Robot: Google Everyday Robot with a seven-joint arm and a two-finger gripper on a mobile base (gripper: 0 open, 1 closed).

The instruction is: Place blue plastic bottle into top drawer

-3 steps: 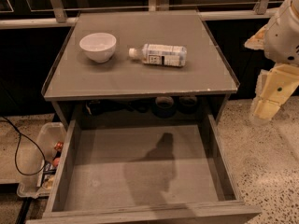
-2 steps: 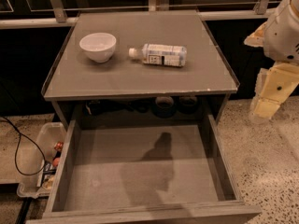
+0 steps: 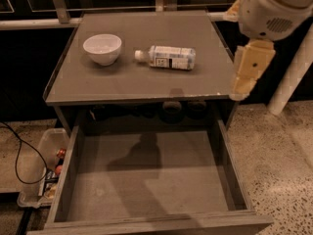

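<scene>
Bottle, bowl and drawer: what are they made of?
The blue plastic bottle looks like clear shiny plastic, with a paper-like label. The white bowl looks smooth and glossy: ceramic or plastic. The top drawer looks like matte grey wood, plank sides. The claw hangs by the right edge of the cabinet.

view: one camera, high, in front of the open top drawer [image 3: 146,185] | facing: down, toward the tabletop [image 3: 146,84] far edge | range: near | gripper [image 3: 243,88]: upper right, by the tabletop's front right corner
</scene>
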